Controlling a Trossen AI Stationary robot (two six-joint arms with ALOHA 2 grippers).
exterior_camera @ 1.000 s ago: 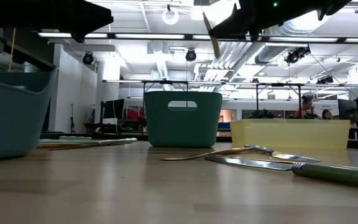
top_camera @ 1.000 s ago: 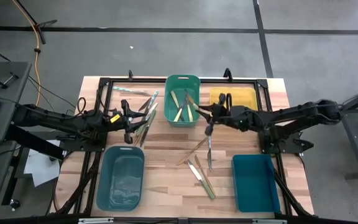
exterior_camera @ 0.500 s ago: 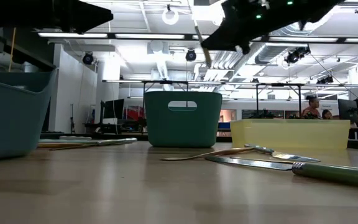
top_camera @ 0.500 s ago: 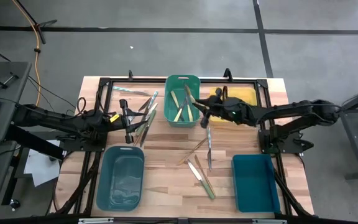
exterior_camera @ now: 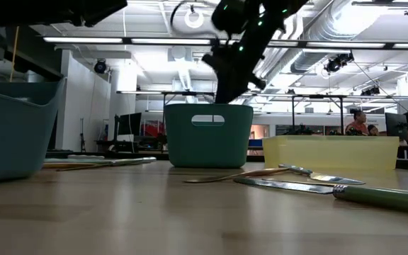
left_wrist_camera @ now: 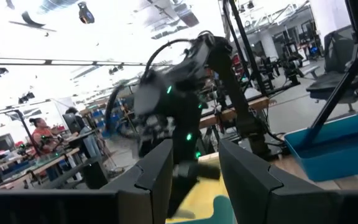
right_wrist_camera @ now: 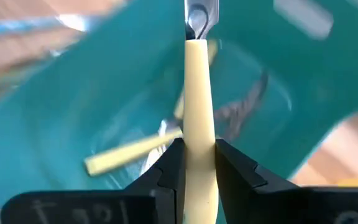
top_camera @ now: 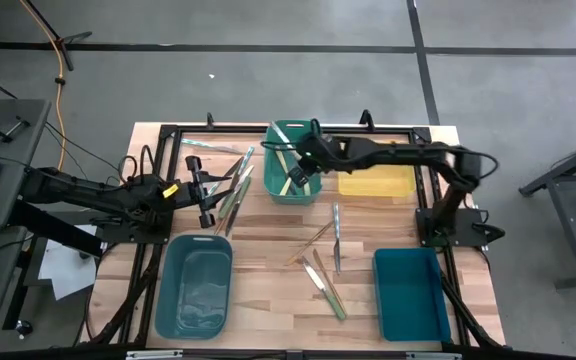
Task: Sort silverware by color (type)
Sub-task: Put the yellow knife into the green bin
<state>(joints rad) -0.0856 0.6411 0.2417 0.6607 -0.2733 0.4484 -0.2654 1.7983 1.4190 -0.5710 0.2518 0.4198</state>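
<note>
My right gripper (top_camera: 303,168) hangs over the green bin (top_camera: 294,130) at the table's far middle, shut on a pale-yellow-handled utensil (right_wrist_camera: 199,93). Its handle end (right_wrist_camera: 197,17) points into the bin, where other pale-yellow-handled pieces (right_wrist_camera: 132,152) lie on the floor. My left gripper (top_camera: 211,197) stays open above the left pile of silverware (top_camera: 236,178), with nothing between its fingers (left_wrist_camera: 157,177). More silverware (top_camera: 326,250) lies flat on the wood at the table's middle. In the low view a knife (exterior_camera: 296,185) and a green handle (exterior_camera: 388,200) lie on the table. My right gripper pinches the utensil's pale yellow handle (right_wrist_camera: 199,140) between its two fingers (right_wrist_camera: 169,165). The handle runs on past the fingertips, metal end farthest from the gripper. The fingers come from above, over the bin's opening. The utensil is being lowered into the bin.
A yellow bin (top_camera: 378,170) stands right of the green bin. A grey-teal bin (top_camera: 193,290) sits near left and a blue bin (top_camera: 410,295) near right. Black frame rails (top_camera: 218,130) run along the table's edges. People (exterior_camera: 360,120) are in the room beyond.
My right gripper has carried the pale-yellow-handled utensil from above the table's middle toward the far left and lowered it over the green bin. It has stayed shut on the handle. The silverware on the table has kept its place.
</note>
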